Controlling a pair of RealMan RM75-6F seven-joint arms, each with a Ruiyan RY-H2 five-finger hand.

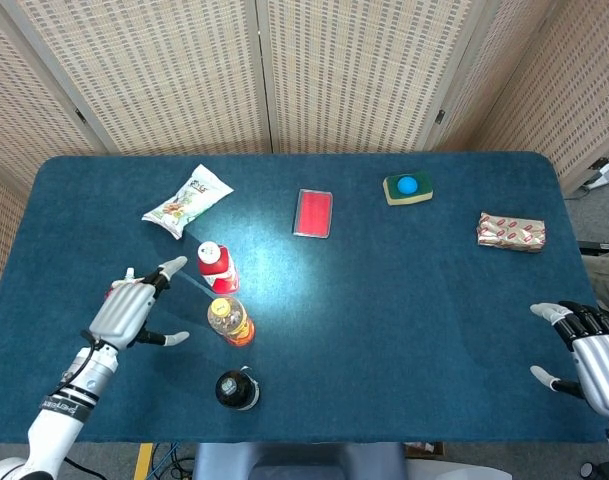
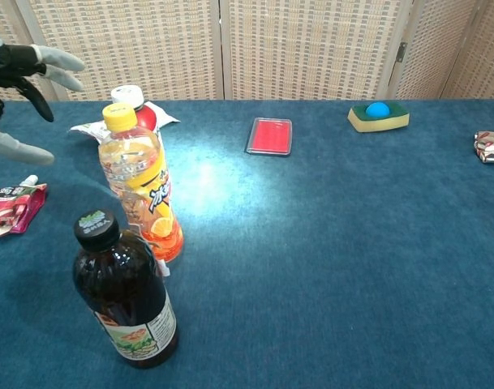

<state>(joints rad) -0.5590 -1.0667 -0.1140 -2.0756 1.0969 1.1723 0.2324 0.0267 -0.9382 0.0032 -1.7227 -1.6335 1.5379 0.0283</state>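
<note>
My left hand [image 1: 129,310] hovers open, fingers spread, just left of the bottles; it also shows at the top left edge in the chest view [image 2: 19,69]. It holds nothing. To its right stand an orange drink bottle with a yellow cap [image 1: 229,321] [image 2: 141,190], a red bottle with a white cap [image 1: 216,266] [image 2: 137,107] behind it, and a dark bottle with a black cap [image 1: 236,389] [image 2: 125,296] nearest me. A red pouch [image 2: 10,207] lies under the hand. My right hand [image 1: 589,352] hovers open over the table's right front corner.
On the blue table [image 1: 384,320] lie a white snack bag [image 1: 187,201], a red flat box [image 1: 313,212] [image 2: 269,135], a yellow-green sponge with a blue ball [image 1: 408,187] [image 2: 379,115] and a red-patterned packet [image 1: 510,231] [image 2: 491,147]. Woven screens stand behind.
</note>
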